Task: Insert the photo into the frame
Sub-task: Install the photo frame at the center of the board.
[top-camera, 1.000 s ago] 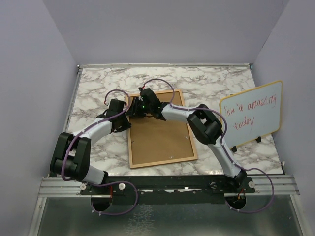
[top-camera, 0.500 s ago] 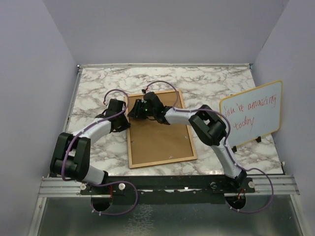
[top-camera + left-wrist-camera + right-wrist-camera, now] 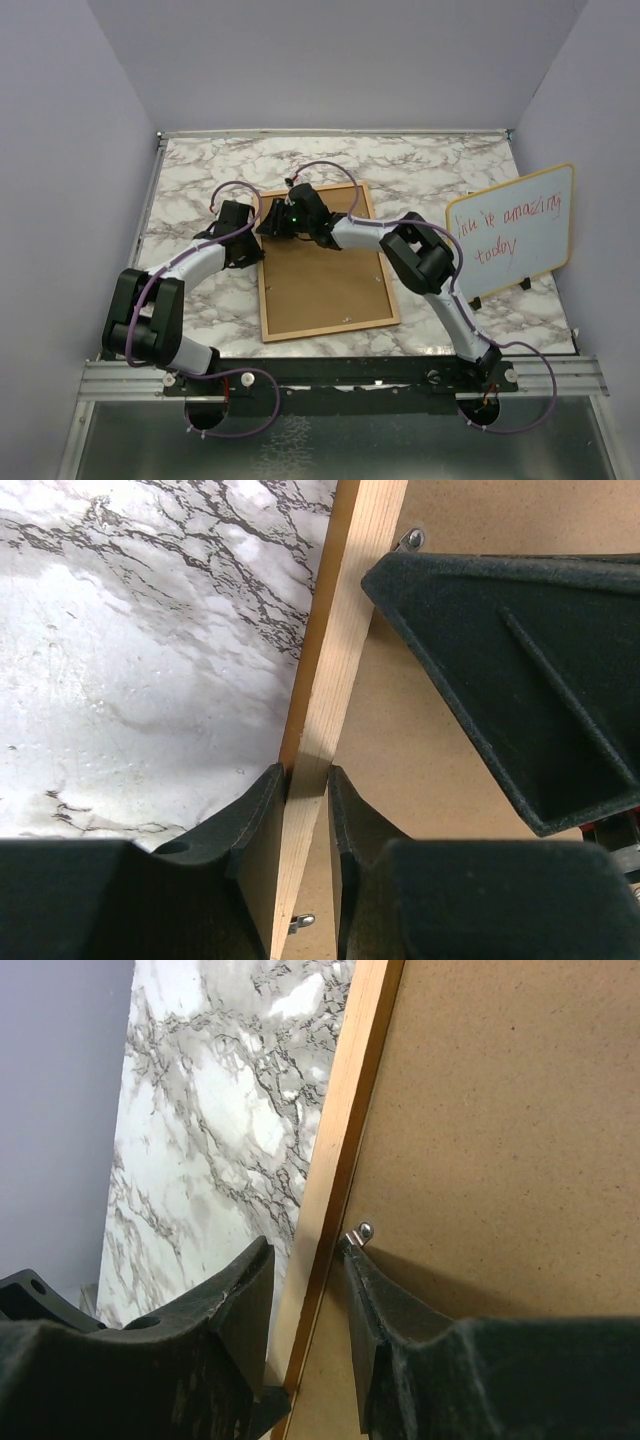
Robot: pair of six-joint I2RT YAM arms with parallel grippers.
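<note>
Frame [image 3: 325,280], a large rectangle with a thin orange-brown wooden rim around a brown cork-like back board, lies flat with its back up near the middle of the white, grey-veined marble table [image 3: 420,165]. Its long sides run away from the arm bases and it is turned slightly out of square with the table edges. The board is plain and matte with a fine speckle, and the rim shows pale, straight-grained wood on top and a darker orange outer side. At the right edge of the table a yellow-rimmed whiteboard with red handwriting [image 3: 515,235] stands propped up, well apart from the frame. The white-and-black left arm [image 3: 190,265] reaches in from the left and the white-and-black right arm [image 3: 420,255] bends across the board from the right, and both meet at the frame's left rim. The black left gripper [image 3: 307,775] is clenched on the left rim, one finger on the outer side over the marble and one on the board side. The black right gripper [image 3: 308,1245] straddles the same rim, its inner finger right at a small silver metal tab [image 3: 360,1232] on the board's edge; whether it actually pinches the wood I cannot tell. One more small silver tab shows along the rim in the left wrist view
</note>
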